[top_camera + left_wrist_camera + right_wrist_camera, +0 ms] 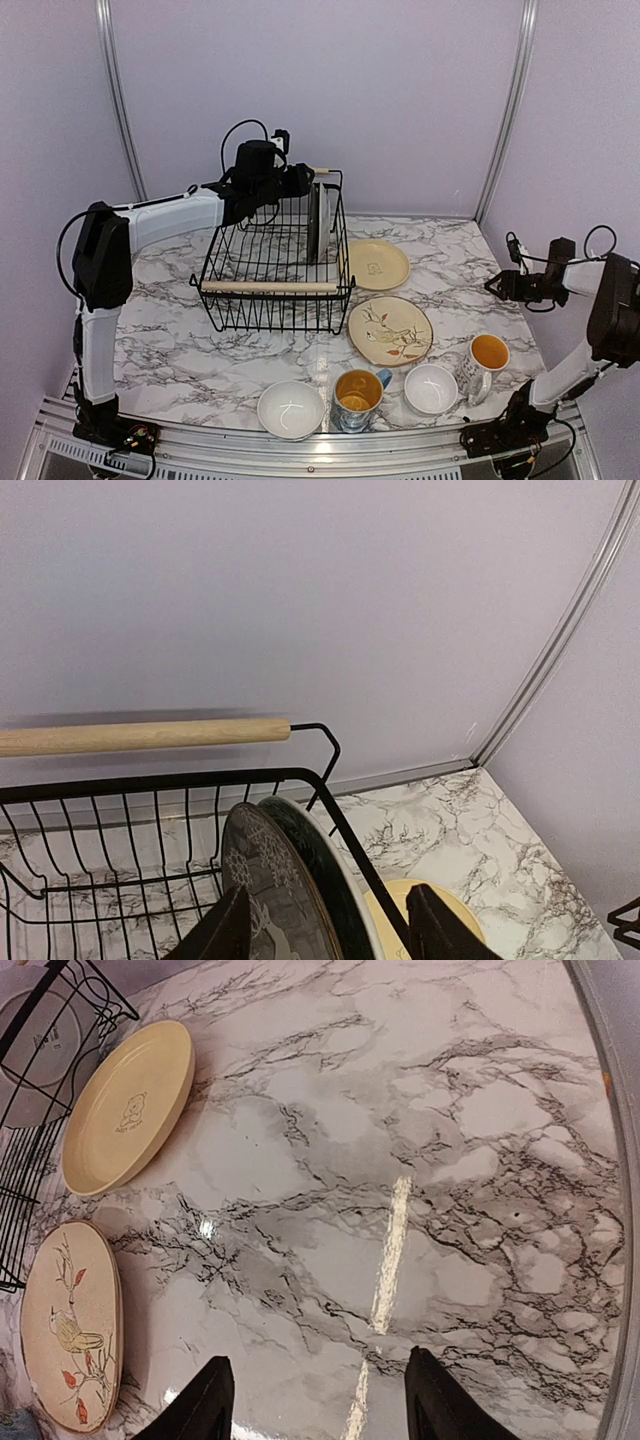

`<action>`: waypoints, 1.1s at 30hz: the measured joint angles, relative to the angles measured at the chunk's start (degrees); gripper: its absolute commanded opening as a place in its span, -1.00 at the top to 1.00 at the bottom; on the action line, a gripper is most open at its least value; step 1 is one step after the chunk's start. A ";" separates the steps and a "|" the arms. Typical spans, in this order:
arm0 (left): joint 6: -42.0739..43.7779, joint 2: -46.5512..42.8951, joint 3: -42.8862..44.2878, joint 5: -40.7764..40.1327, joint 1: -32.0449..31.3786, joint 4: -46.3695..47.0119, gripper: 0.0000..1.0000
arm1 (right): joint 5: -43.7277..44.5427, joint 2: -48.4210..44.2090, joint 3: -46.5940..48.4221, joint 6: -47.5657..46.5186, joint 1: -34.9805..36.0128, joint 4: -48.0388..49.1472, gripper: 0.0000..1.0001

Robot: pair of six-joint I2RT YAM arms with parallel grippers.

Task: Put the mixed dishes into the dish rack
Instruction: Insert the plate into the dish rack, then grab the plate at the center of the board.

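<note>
Upper centre overhead, the left claw is spread wide astride the grey plate standing upright in the rack, gripping nothing. Best lift straight up so no finger tips it. The right claw hovers at frame right, open, empty.

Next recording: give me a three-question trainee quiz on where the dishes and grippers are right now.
1. True or false: the pale yellow plate lies flat on the table, outside the dish rack.
2. Which dishes already stand in the dish rack? A. bowls B. plates C. mugs
3. Short answer: which gripper hangs over the rack's right end?
Key: 1 true; 2 B; 3 the left gripper.
</note>
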 measured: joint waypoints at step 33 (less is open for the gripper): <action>19.80 -32.96 -25.49 -10.78 -26.08 -13.46 -0.07 | -0.96 -2.89 13.84 -8.52 13.14 -9.38 -0.11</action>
